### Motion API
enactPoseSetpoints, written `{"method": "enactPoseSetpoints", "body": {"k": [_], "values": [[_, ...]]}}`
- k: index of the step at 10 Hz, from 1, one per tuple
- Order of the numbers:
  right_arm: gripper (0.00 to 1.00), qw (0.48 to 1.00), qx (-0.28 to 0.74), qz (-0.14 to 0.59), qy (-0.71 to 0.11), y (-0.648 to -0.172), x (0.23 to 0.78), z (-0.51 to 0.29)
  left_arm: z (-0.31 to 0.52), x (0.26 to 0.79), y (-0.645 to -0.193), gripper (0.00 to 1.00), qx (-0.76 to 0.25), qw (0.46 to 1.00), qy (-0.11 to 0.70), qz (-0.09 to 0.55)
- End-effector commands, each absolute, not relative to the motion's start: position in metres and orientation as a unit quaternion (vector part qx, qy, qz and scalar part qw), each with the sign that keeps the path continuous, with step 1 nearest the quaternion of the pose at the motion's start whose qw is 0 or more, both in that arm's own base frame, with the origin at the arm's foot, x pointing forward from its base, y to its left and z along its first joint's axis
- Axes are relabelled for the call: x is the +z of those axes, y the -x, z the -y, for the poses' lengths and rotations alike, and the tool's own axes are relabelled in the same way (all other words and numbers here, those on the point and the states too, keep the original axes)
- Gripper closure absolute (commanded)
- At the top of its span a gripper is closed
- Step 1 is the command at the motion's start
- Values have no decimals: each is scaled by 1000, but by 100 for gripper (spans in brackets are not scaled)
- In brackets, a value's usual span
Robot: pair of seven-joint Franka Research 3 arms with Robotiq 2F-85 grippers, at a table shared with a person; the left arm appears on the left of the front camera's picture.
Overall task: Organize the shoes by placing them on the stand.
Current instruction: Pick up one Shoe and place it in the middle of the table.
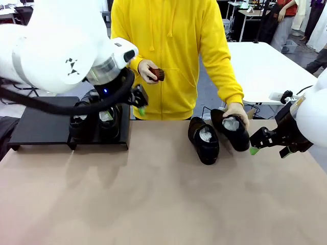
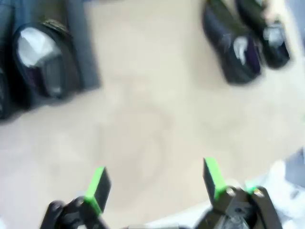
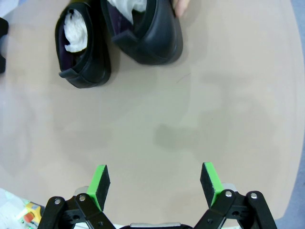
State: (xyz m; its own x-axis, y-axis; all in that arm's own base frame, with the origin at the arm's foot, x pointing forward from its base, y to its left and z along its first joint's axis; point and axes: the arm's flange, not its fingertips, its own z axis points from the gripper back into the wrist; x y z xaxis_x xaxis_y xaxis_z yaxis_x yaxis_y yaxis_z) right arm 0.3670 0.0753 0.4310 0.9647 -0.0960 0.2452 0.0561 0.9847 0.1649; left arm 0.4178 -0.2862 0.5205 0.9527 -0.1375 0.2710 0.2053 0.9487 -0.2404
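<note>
Two shoes sit on stand, off to one side of left claw. Two more shoes lie on table ahead of right claw, each stuffed with white paper. Person's hand rests on the one nearer that claw. Both claws apart, empty.

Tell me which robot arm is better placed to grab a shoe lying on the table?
The right, probably. The right gripper hovers open just beside the two loose shoes, though a person's hand rests on the nearer one. The left gripper hangs open by the stand, farther away.
</note>
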Motion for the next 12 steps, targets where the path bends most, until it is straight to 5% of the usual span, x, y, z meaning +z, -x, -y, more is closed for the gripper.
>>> {"method": "enactPoseSetpoints", "body": {"k": [1, 3, 8, 12], "values": [[0, 989, -10, 130, -64, -340, 445, -72, 257, 518, -423, 0, -112, 981, 158, -11], [0, 991, 48, 110, -55, -294, 459, -69, 289, 510, -409, 0, -115, 976, 172, 61], [0, 986, 74, 140, -54, -262, 467, -83, 289, 510, -409, 0, -115, 976, 172, 61], [0, 975, 130, 171, -59, -343, 486, -145, 289, 510, -409, 0, -115, 976, 172, 61]]}}
